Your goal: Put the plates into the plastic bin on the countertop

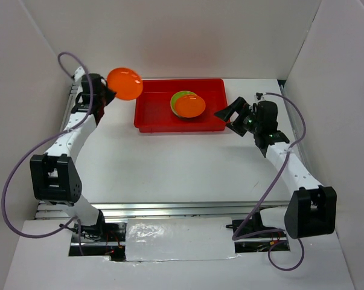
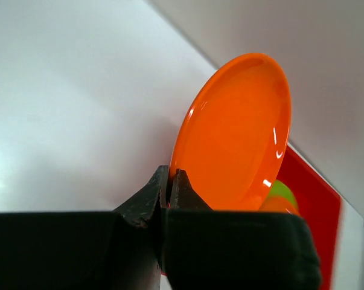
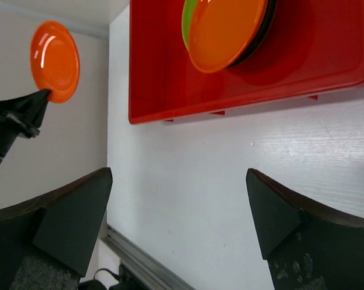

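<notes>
At the far left, the left arm [image 1: 67, 136] is raised off the white desk [image 1: 169, 172], and the left jaws are clenched on the near rim of a glossy round orange plastic plate [image 1: 124, 83]. The plate hangs in the air, tilted steeply with its hollow face turned towards the right, just left of the far left corner of the shallow rectangular bright red plastic bin [image 1: 150, 121]. The left wrist view shows only a thin bite on the rim [image 2: 180, 181], so the plate could probably pivot or slip if swung fast

The step in hand looks like carrying this plate into the bin. A good way is to move it slowly right, high enough to clear the flanged rim, then roll the wrist until the plate lies nearly level. There is bare red floor on the bin's left half; right of centre sits a stack, a second orange plate [image 1: 189, 106] on a lime green plate [image 1: 179, 96], with a dark edge [image 3: 261, 37] showing beneath. Either spot would serve, but the plate should come down low before the jaws let go, so it does not bounce or skid

The right arm [image 1: 290, 163] holds the right jaws spread wide and empty, just beside the bin's near right corner, and it should keep out of the way
</notes>
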Robot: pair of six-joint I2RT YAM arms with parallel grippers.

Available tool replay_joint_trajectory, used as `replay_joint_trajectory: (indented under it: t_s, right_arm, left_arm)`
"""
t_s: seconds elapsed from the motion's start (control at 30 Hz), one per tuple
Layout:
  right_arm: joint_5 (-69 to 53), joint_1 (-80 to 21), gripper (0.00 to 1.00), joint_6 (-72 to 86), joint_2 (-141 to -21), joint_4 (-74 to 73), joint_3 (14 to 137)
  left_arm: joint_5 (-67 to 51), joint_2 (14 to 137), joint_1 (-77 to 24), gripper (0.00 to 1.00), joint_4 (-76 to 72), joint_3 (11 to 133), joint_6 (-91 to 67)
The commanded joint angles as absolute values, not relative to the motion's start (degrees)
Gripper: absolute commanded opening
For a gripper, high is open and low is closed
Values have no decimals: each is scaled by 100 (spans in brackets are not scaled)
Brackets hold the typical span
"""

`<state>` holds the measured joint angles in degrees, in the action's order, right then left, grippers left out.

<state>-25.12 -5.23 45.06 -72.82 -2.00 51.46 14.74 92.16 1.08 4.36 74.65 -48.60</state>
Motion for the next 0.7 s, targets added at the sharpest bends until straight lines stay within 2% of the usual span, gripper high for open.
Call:
replay_joint_trajectory:
  t_s: [0.0,0.17,0.3,0.4,0.67]
  right_arm:
    - [-2048,-431,100,4579,-6856,-139,5247]
    - [-2083,-325,100,4535,-6619,-307,5186]
    - [-2153,-202,100,4474,-6469,-404,5098]
    - [-2197,-97,100,4395,-6425,-492,5063]
    - [-2390,123,100,4386,-6442,-413,4957]
  left_arm:
    - [863,9464,-517,0,272,8101,-4237]
    - [-929,10852,-975,0,589,9542,-4113]
    - [-2517,12065,-1169,0,159,10519,-4507]
    - [-3100,12620,-1292,0,53,11003,-4841]
    - [-2945,12990,-1635,0,324,11486,-4825]
